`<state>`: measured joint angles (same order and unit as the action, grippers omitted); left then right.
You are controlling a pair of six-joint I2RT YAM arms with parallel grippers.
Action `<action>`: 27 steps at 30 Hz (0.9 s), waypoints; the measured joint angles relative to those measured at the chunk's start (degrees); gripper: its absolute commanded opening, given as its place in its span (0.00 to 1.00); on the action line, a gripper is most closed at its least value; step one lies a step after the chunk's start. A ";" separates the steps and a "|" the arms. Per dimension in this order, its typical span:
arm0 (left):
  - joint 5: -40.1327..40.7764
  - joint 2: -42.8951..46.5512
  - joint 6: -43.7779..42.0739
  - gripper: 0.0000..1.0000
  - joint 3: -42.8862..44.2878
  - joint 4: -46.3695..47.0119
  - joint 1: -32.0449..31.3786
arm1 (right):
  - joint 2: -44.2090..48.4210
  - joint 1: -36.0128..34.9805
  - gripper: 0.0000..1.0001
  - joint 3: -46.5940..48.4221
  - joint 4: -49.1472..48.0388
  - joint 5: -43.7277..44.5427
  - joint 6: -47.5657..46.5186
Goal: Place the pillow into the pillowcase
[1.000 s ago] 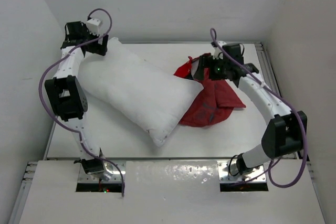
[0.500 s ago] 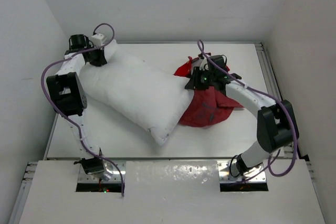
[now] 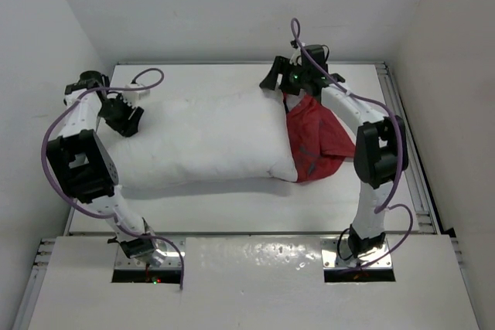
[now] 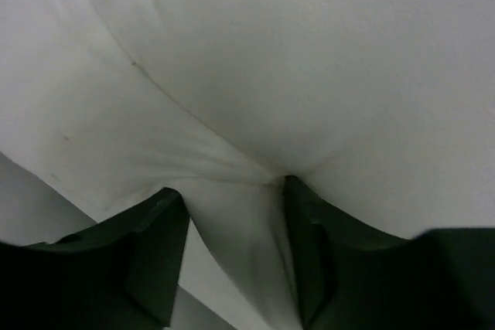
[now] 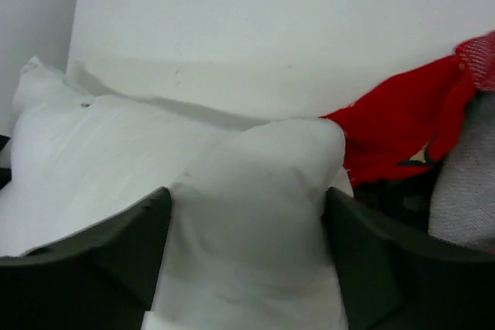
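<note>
The table (image 3: 232, 208) shows bare along the near side of the pillow (image 3: 205, 141). The pillow is the landmark here: plump and white, it lies lengthwise across the middle of the table, its long sides running left to right.

At the pillow's left end, the left gripper (image 4: 228, 191) is down on the fabric. Its wrist view shows the two dark fingers (image 4: 158, 245) standing apart and opening, with creased white cloth between them.

At the pillow's far right corner, the right gripper (image 5: 247, 195) is set wider. The bulging corner fills the space between the two fingers (image 5: 116, 249) and touches both, but they are opening, not clasping it.

The pillowcase (image 3: 315, 133) lies bunched against the pillow's right end as a crumpled red heap. It touches the pillow, and its near left part disappears under the pillow's edge. Its opening cannot be made out from above. In the right wrist view, red cloth sits just right of that corner.
</note>
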<state>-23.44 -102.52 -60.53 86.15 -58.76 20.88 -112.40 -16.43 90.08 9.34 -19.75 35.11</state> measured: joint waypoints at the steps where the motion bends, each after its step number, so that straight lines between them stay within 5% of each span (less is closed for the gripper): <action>1: 0.72 0.55 0.13 0.71 -0.28 -0.55 -0.17 | -0.17 0.28 0.87 -0.04 -0.02 -0.04 0.22; 3: 1.62 0.85 0.81 0.99 0.22 -0.33 -0.37 | 0.04 1.16 0.94 -0.63 0.24 0.50 0.07; 6: 2.51 0.72 3.69 1.00 4.26 -0.07 -1.31 | 2.36 2.71 0.91 -3.37 1.14 3.67 -0.33; 9: 2.82 0.70 6.40 1.00 10.62 1.81 -4.02 | 8.22 5.03 0.35 -9.27 2.78 7.63 0.02; 10: 2.86 0.83 7.04 0.81 12.68 3.17 -5.44 | 10.73 6.16 0.00 -11.43 2.97 8.81 0.63; 12: 2.97 1.77 7.80 0.34 15.19 6.86 -9.05 | 14.56 8.26 0.00 -14.19 3.15 10.56 1.57; 13: 2.93 2.78 7.61 0.09 15.54 8.74 -11.15 | 15.50 9.27 0.12 -14.40 3.39 11.19 1.66; 14: 2.82 3.78 6.88 0.08 15.54 10.03 -13.00 | 15.85 10.23 0.27 -14.08 3.17 11.91 1.25; 16: 2.67 6.05 3.06 0.35 15.52 11.63 -17.55 | 14.75 11.02 0.66 -11.61 3.45 12.87 -1.31; 17: 2.47 6.93 1.31 0.62 15.52 12.26 -19.56 | 13.42 10.91 0.78 -9.40 4.20 13.38 -3.28; 18: 2.34 7.67 0.13 0.62 15.52 12.55 -21.73 | 11.26 10.60 0.83 -6.08 5.07 13.90 -5.57; 19: 2.05 8.04 -0.42 0.82 15.47 12.79 -24.02 | 8.24 10.16 0.86 -1.29 7.32 14.93 -7.93; 21: 1.29 7.80 -2.34 1.00 15.45 12.68 -27.69 | 2.23 9.55 0.94 7.21 9.01 16.87 -12.15; 27: -1.55 2.05 -2.23 1.00 14.36 12.76 -35.32 | -11.34 9.35 0.99 20.11 13.62 17.94 -25.03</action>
<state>-24.99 -100.47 -62.76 100.51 -46.00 -14.44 -123.74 -7.07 110.19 22.96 -1.80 10.09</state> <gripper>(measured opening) 0.995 0.984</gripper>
